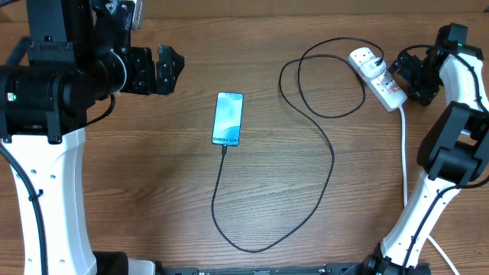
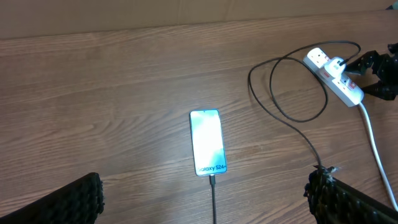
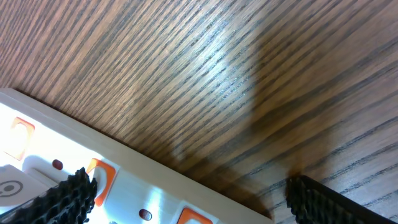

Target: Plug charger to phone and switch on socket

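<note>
The phone (image 1: 228, 118) lies flat mid-table, light-blue screen up, "Galaxy S24" at its near end. The charger (image 1: 330, 164), a thin black cable, has its small tip in the phone's near end; it loops right and back to a white plug (image 1: 374, 68) seated in the socket (image 1: 378, 79). In the left wrist view the phone (image 2: 207, 142), cable (image 2: 298, 127) and socket (image 2: 336, 78) all show. My left gripper (image 1: 170, 70) is open and empty, left of the phone. My right gripper (image 1: 399, 73) is open, one finger over the socket's orange switch (image 3: 99, 177).
The socket's thick white cord (image 1: 404, 160) runs down the right side toward the right arm's base. The cable makes a wide loop (image 1: 325, 76) left of the socket. The wooden table's far edge shows at the top of the left wrist view (image 2: 186, 25).
</note>
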